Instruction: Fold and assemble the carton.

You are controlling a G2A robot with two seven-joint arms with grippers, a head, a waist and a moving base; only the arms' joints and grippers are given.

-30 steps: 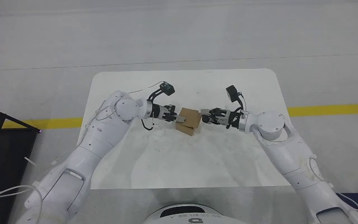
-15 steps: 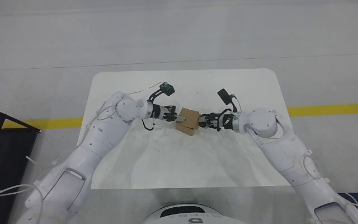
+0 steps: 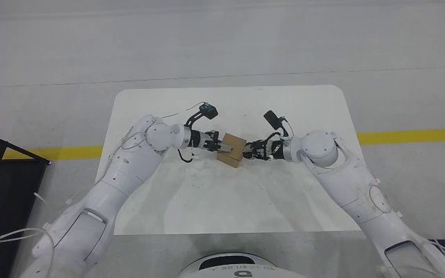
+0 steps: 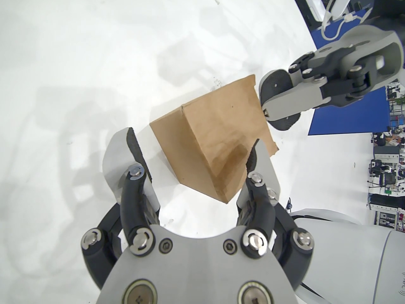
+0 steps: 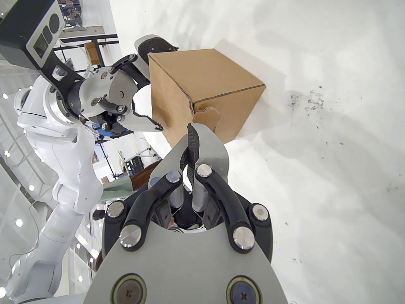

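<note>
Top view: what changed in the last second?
The right arm swung in closer to the carton. The right gripper, fingers shut, now sits at the carton's edge. No visible grasp or release. The left gripper stayed open around the opposite corner, and the carton kept its place on the table.

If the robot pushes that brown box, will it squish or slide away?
It would probably slide: the carton looks like thin, light cardboard sitting flat on the smooth white table. Its walls may dent a bit, since one flap edge by the shut right gripper looks torn. The open left gripper straddling the far corner might stop it sliding.
</note>
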